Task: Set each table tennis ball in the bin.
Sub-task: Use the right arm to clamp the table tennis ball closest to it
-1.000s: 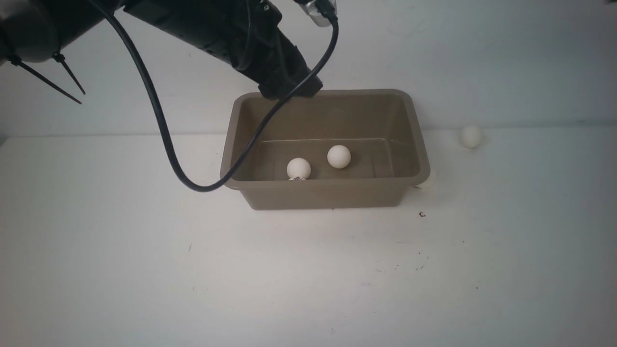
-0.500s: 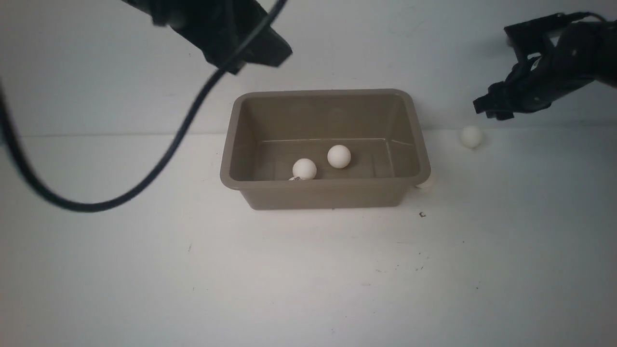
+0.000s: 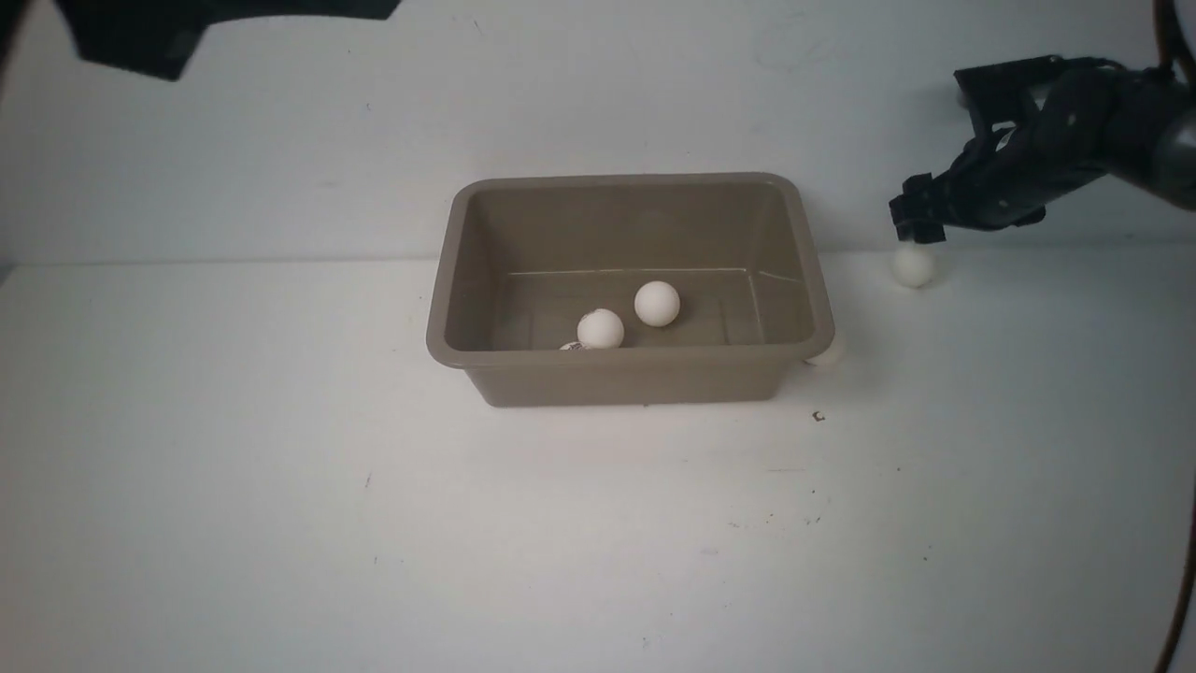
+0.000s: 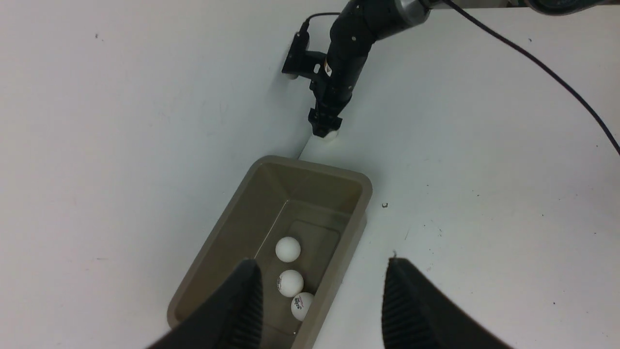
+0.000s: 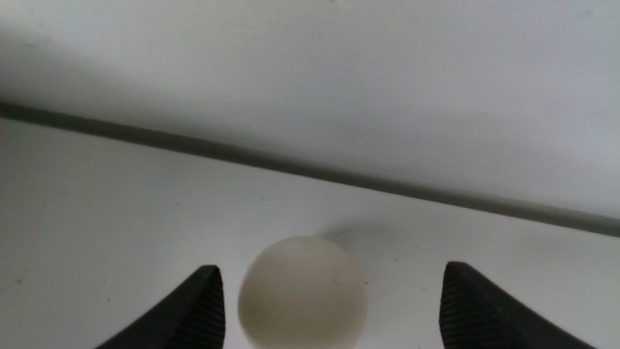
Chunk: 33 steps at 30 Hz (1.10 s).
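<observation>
The taupe bin (image 3: pixel 635 379) stands mid-table. Three table tennis balls lie in it: one (image 3: pixel 657 304) near the middle, one (image 3: pixel 600 329) by the front wall, and a third (image 3: pixel 572 346) mostly hidden behind the rim. The left wrist view shows all three (image 4: pixel 288 249) (image 4: pixel 290 283) (image 4: pixel 302 306). Another ball (image 3: pixel 828 350) rests against the bin's right front corner. A ball (image 3: pixel 912 265) lies far right near the wall. My right gripper (image 3: pixel 920 229) hangs open just over it, and the ball (image 5: pixel 302 293) sits untouched between the fingers (image 5: pixel 208 300). My left gripper (image 4: pixel 322 264) is open and empty, high above the bin.
A white wall (image 3: pixel 654 93) rises close behind the bin and the far-right ball. The left arm (image 3: pixel 140 37) shows only at the top left corner. Small dark specks (image 3: pixel 818 416) mark the white table in front of the bin.
My left arm has pulled up and away to the left from over the bin. My right arm came in from the right, opened and lowered over the far-right ball. One ball in the bin rolled slightly right.
</observation>
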Each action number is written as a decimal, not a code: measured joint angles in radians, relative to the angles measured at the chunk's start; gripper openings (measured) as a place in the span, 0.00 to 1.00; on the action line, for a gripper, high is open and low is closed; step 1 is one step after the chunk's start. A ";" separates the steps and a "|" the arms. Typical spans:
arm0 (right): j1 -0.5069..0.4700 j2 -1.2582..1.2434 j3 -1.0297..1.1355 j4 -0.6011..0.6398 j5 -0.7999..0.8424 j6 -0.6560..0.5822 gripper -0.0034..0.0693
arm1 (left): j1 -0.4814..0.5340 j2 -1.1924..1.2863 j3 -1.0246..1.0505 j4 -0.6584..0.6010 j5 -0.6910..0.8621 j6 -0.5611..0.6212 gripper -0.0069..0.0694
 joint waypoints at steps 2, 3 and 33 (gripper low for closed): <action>0.000 0.006 -0.001 0.000 -0.002 0.000 0.79 | 0.000 -0.015 0.000 0.000 0.000 -0.008 0.50; 0.000 0.009 -0.001 0.000 -0.002 0.000 0.79 | 0.000 -0.022 -0.001 0.000 0.000 -0.010 0.50; 0.051 -0.014 -0.001 -0.060 0.135 -0.005 0.54 | 0.000 -0.027 -0.001 0.011 0.001 -0.048 0.50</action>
